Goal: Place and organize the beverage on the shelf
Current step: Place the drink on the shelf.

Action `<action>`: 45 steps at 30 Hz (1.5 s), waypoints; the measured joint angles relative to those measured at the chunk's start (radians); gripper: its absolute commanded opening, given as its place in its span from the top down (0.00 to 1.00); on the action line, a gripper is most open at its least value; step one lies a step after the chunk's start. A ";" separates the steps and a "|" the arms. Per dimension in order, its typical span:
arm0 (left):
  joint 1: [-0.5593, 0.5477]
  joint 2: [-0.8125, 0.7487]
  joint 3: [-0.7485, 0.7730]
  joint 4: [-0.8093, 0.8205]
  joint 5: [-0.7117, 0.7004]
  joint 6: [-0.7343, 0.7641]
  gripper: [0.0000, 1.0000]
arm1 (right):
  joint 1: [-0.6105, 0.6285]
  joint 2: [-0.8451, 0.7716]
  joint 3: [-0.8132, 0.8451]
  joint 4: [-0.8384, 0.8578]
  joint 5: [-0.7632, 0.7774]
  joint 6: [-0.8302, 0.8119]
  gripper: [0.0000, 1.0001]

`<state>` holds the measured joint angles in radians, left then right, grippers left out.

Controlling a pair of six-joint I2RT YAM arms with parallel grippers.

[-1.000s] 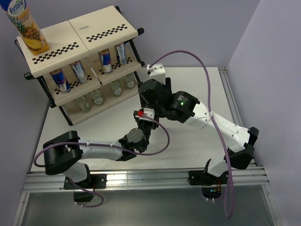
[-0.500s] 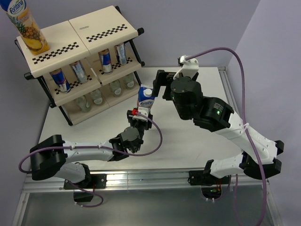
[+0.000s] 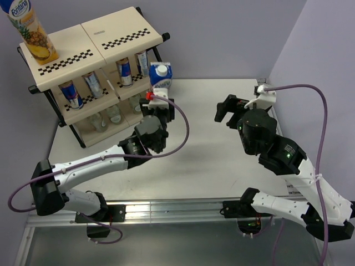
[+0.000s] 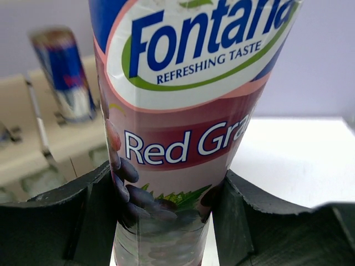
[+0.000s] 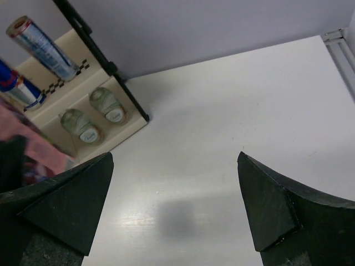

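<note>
My left gripper (image 3: 158,98) is shut on the grape-purple carton (image 3: 160,75), holding it upright above the table, right beside the shelf's (image 3: 83,44) right end. In the left wrist view the carton (image 4: 177,122) fills the frame between my fingers (image 4: 89,221). The pineapple-yellow carton (image 3: 30,30) stands on the top tier at the left. Several blue-silver-red cans (image 3: 71,94) stand on the middle tier and clear bottles (image 3: 113,114) on the bottom tier. My right gripper (image 3: 226,112) is open and empty over the table's right half, its jaws spread wide (image 5: 175,216).
The white table (image 3: 211,160) has a metal rail along its right edge (image 3: 274,119). Purple cables loop from both arms. A wall rises behind the shelf. In the right wrist view two bottles (image 5: 91,119) and cans (image 5: 41,47) show at the shelf's right end.
My left gripper has lifted the purple carton up and back toward the shelf's right end. My right gripper has let go of it and drawn back to the right, open.
</note>
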<state>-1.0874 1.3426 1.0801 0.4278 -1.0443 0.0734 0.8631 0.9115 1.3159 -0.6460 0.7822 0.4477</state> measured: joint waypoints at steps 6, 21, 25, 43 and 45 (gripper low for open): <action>0.063 0.014 0.273 -0.123 -0.018 0.058 0.57 | -0.071 0.011 -0.051 0.020 -0.050 -0.004 0.00; 0.319 0.179 0.856 -0.201 -0.025 0.233 0.57 | -0.161 0.065 -0.201 0.064 -0.174 -0.004 0.00; 0.402 0.256 0.990 -0.240 -0.021 0.274 0.57 | -0.169 0.073 -0.226 0.071 -0.189 -0.004 0.00; 0.716 0.374 1.100 -0.414 0.268 0.170 0.58 | -0.174 0.100 -0.267 0.117 -0.254 -0.013 0.00; 0.751 0.375 1.092 -0.436 0.292 0.145 0.58 | -0.174 0.098 -0.278 0.124 -0.257 -0.016 0.00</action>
<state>-0.3363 1.7180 2.1723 -0.0078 -0.7525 0.2184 0.6891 1.0100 1.0378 -0.5224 0.5247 0.4313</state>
